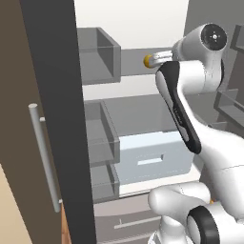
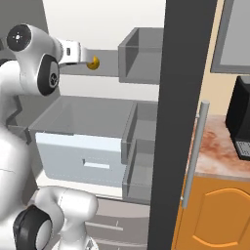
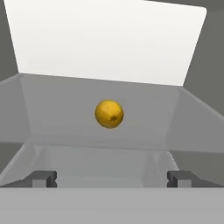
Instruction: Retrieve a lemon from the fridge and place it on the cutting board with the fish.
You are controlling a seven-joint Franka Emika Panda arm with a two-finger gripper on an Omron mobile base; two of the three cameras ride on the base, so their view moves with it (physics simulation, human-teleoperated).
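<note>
Kitchen, open fridge point(image 1: 143, 143), marble counter point(image 2: 219, 151), orange cabinet point(image 2: 215, 215)

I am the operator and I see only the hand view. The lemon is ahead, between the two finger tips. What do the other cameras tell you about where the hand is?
Observer: In the left base view the hand reaches into the open fridge at its upper shelf, right beside the lemon.
Operator: What is under that shelf?
Observer: A pale drawer stands below it, pushed shut.
Operator: Is something outside the fridge on the right?
Observer: Yes, the right base view shows a black machine on a speckled counter, past the open door.
</note>
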